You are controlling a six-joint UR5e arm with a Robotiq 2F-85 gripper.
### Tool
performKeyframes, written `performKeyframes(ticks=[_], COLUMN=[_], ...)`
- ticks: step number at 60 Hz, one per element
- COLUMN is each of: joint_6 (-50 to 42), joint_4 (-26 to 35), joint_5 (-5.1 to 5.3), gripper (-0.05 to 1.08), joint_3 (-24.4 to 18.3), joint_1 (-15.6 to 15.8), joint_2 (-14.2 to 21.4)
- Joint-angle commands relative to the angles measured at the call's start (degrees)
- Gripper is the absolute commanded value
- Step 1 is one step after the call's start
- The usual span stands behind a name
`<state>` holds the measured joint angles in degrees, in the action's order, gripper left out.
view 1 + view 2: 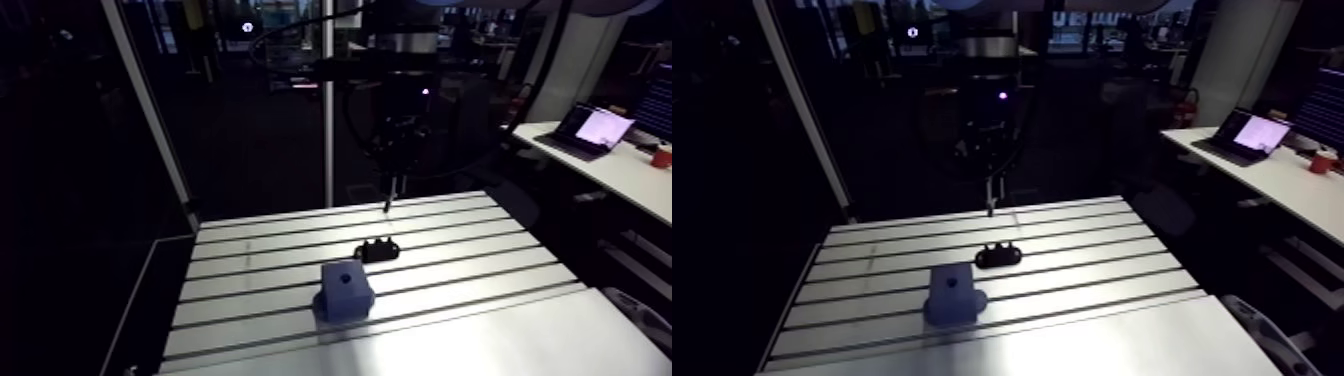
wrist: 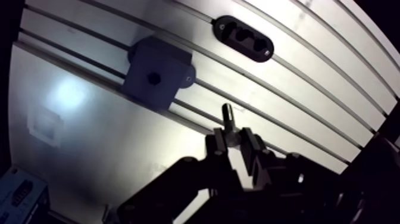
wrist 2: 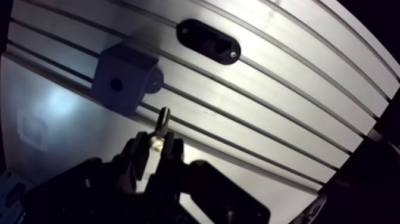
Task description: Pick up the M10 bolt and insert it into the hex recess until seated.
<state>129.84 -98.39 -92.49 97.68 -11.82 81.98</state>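
Note:
My gripper [image 2: 233, 138] is shut on the M10 bolt [image 2: 228, 116], whose dark shank sticks out past the fingertips. In the arm view the gripper [image 1: 391, 180] hangs high over the far part of the table with the bolt [image 1: 389, 203] pointing down. A blue block [image 2: 158, 72] stands on the table ahead of the gripper and to one side, and a dark recess [image 2: 154, 77] shows in its top face. In the arm view this block [image 1: 345, 288] sits near the table's front, well clear of the bolt.
A black oval holder [image 2: 244, 38] with empty pockets lies on the slotted aluminium table [image 1: 480, 260] between the gripper and the block [image 1: 377, 248]. An upright post [image 1: 328, 120] stands behind the table's far edge. A dark frame bar [image 1: 150, 110] slants along the left side.

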Motion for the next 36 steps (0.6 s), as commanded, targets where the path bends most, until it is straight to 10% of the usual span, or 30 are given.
performKeyframes(ticks=[1,36], joint_6=[2.5,-0.3], joint_4=[1.5,1.2], joint_5=[-3.16,-3.78], gripper=[0.75,0.75], joint_3=[-0.3,1.8], joint_1=[5.4,8.9], joint_2=[-0.4,-0.4])
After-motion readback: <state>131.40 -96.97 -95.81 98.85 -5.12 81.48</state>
